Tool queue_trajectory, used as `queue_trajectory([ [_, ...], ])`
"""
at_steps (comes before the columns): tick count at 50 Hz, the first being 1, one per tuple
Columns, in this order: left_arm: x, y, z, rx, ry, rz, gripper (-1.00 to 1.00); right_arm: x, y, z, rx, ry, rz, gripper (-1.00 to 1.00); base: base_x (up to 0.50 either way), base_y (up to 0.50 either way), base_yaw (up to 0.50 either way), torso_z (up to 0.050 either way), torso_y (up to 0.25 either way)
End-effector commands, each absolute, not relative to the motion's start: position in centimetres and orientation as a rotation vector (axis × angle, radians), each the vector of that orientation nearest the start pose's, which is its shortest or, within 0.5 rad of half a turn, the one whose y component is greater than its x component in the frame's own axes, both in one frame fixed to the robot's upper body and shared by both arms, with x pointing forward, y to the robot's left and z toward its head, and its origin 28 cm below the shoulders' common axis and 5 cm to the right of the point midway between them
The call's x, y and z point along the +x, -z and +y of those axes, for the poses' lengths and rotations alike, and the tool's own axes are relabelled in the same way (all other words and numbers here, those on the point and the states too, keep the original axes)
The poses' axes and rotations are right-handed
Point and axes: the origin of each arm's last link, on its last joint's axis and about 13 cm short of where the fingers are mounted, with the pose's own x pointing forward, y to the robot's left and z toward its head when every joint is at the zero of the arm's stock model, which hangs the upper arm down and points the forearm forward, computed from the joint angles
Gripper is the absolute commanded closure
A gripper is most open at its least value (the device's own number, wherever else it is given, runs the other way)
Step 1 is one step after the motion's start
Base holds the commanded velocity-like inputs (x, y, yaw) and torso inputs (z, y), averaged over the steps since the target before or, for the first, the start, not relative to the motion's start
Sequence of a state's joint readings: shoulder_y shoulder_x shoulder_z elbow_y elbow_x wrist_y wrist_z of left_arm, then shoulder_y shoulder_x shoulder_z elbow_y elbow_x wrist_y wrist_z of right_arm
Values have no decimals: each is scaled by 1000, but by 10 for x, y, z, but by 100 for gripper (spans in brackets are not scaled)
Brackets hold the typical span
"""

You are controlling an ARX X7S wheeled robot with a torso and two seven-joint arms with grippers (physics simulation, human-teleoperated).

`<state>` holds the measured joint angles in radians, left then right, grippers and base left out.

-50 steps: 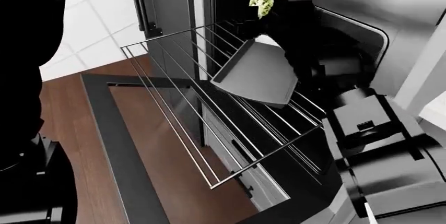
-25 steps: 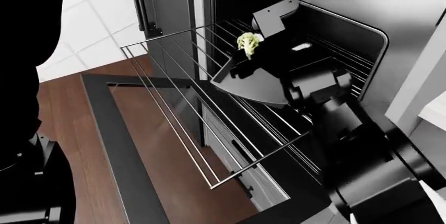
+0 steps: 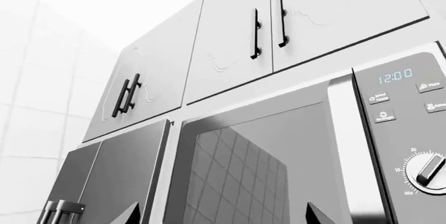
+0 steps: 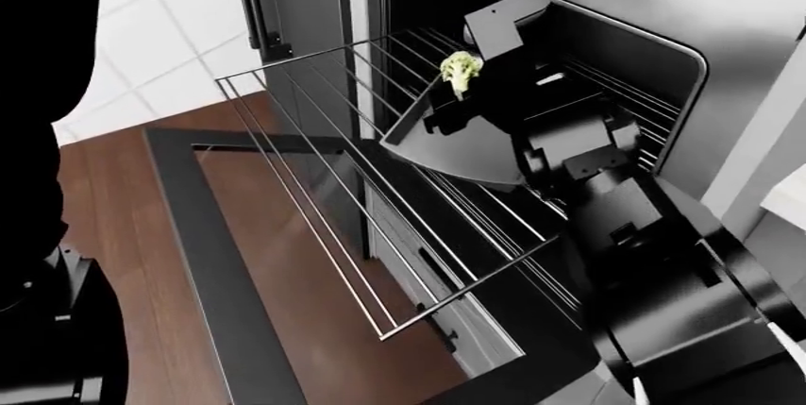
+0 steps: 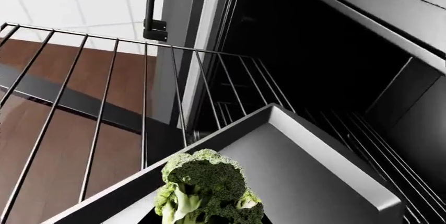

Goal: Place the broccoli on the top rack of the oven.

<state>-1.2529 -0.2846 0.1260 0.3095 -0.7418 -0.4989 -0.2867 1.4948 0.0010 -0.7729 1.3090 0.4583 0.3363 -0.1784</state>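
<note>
- Left wrist view: only cabinets (image 3: 230,41) and a microwave (image 3: 390,130) are seen; the left pincer's state cannot be told.
- Head view: the broccoli (image 4: 460,71) is pinched in the right pincer (image 4: 463,82) above the pulled-out rack (image 4: 365,216) and tray (image 4: 460,155).
- Right wrist view: the broccoli (image 5: 206,187) is seen over the tray (image 5: 306,182) edge, not yet released; lowering onto the rack (image 5: 104,93) remains.

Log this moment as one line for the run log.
phase: carry | right gripper: shut on broccoli | position: above baking tray on pulled-out top rack | oven door: open | placed: no
</note>
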Motion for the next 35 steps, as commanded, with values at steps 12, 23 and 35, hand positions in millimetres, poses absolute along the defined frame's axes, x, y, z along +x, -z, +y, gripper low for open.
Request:
queue_trajectory([
  [12,257,-415,228,-147,260,-983,-100,435,-240,-86,-343,-254,205,100,0,0,0,0,-137],
  [23,257,-417,228,-153,260,-999,-100,435,-242,-88,-353,-242,212,100,0,-1,0,0,-136],
  [35,258,-416,227,-171,269,-998,-100,435,-246,-90,-330,-215,209,-100,0,0,0,0,0],
])
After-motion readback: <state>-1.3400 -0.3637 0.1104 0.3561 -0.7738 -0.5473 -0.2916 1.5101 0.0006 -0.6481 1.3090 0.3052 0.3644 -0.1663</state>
